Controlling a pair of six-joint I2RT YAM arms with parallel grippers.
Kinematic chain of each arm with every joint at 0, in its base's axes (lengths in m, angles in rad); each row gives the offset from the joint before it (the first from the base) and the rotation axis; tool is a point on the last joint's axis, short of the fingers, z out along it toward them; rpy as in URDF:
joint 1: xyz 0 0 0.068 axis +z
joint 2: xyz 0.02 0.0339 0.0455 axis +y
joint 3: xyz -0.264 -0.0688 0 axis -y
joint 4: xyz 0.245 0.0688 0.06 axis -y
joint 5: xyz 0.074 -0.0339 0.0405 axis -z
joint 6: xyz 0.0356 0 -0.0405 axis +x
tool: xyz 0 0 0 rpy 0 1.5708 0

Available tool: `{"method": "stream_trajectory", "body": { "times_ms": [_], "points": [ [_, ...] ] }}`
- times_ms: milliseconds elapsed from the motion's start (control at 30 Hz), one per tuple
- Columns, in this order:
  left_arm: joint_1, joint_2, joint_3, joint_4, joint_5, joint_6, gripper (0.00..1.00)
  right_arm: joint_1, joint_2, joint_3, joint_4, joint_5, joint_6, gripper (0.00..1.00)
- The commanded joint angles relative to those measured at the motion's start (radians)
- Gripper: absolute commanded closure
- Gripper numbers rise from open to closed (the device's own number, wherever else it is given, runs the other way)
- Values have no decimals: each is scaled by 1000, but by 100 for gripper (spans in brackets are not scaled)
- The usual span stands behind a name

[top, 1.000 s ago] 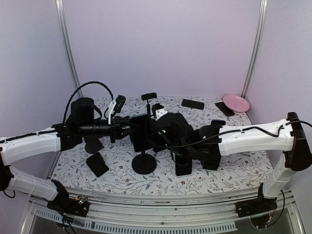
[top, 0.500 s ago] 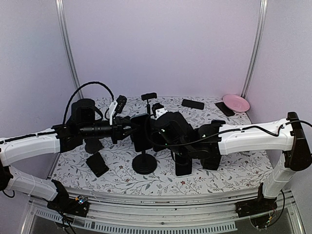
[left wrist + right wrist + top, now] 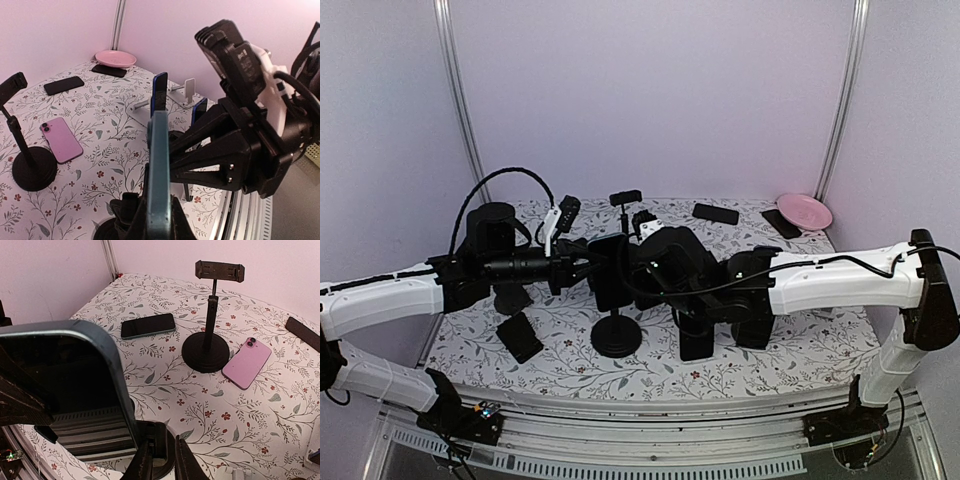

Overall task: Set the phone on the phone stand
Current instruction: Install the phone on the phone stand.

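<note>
My left gripper (image 3: 159, 212) is shut on the side edge of a blue-grey phone (image 3: 159, 165) and holds it upright and edge-on. From above, the phone (image 3: 610, 270) hangs over the black phone stand (image 3: 616, 336), between the two wrists. In the right wrist view the phone (image 3: 60, 385) fills the left side with its dark screen. My right gripper (image 3: 163, 461) is at the phone, above the stand's black clamp piece (image 3: 157, 440). Its jaws are slightly parted, and a thin gap shows beside the right finger (image 3: 183, 463).
A second stand (image 3: 205, 352) stands behind, with a pink phone (image 3: 247, 363) and a dark phone (image 3: 148, 325) lying near it. A pink plate (image 3: 804, 211) sits at the back right. Upright phones (image 3: 160, 92) stand in a white rack. Another phone (image 3: 520, 337) lies front left.
Both arms stay almost where they were, with the phone still over the stand. The right gripper's jaws have eased apart a little.
</note>
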Motion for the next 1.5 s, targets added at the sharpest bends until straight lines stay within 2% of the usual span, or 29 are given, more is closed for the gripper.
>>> {"method": "stream_trajectory", "body": {
  "times_ms": [0,300,567,933,1133,1200,1467],
  "points": [
    [35,50,-3,-18,-196,31,100,62,-57,23,17,-194,-19,83],
    [34,66,8,-30,-185,30,100,62,-123,-18,33,-231,-20,82],
    [34,60,18,-54,-196,34,100,62,-190,-91,122,-266,-53,82],
    [34,75,16,-49,-176,28,100,65,-194,-103,163,-211,-117,82],
    [34,77,21,-36,-94,41,100,58,-227,-104,126,-185,-100,82],
    [34,82,23,-26,-57,43,100,44,-246,-113,115,-199,-91,77],
    [44,108,75,-1,82,71,100,-30,-354,-181,83,-234,-42,72]
  ]
}}
